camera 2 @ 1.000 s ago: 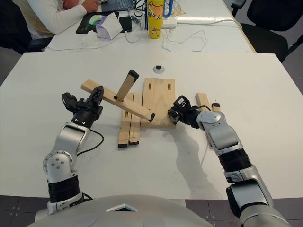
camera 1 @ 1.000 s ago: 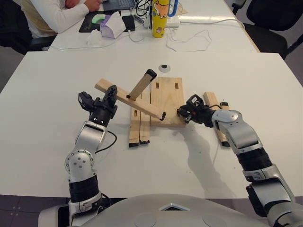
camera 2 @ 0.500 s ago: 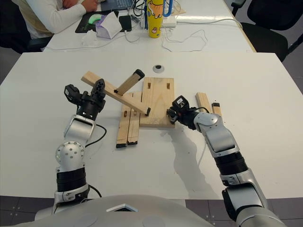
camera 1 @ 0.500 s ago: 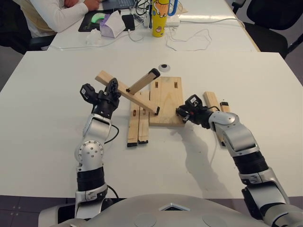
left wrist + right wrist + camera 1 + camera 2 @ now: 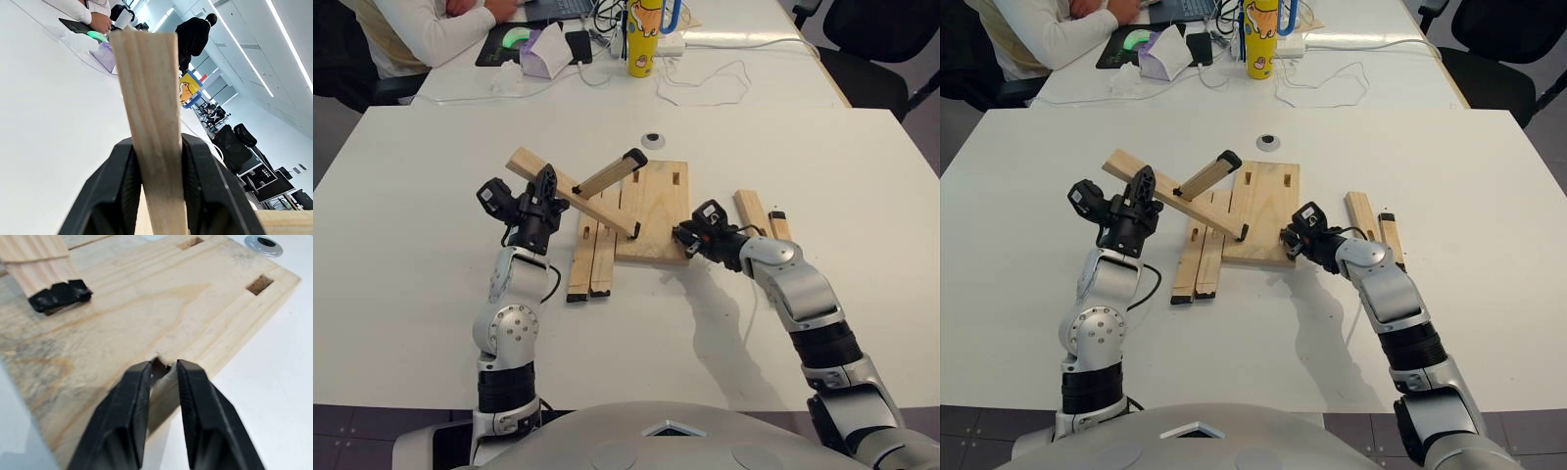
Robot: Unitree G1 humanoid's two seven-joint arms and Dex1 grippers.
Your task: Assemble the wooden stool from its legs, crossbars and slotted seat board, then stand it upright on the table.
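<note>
Slotted seat board (image 5: 656, 208) lies flat near the middle of the surface (image 5: 401, 294). My right tool (image 5: 163, 368) has its fingers drawn almost together, pinching the board's right edge, not far from its near corner. My left tool (image 5: 157, 166) is clamped tight on a wooden leg (image 5: 597, 206), held tilted above the surface, with a crossbar (image 5: 607, 174) stuck into it. Two loose pieces (image 5: 590, 259) lie just beside the board, toward the left edge.

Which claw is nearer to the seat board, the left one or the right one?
Right. The right claw sits at the seat board's right edge. The left claw is off to the board's left, clamped on a raised leg.
</note>
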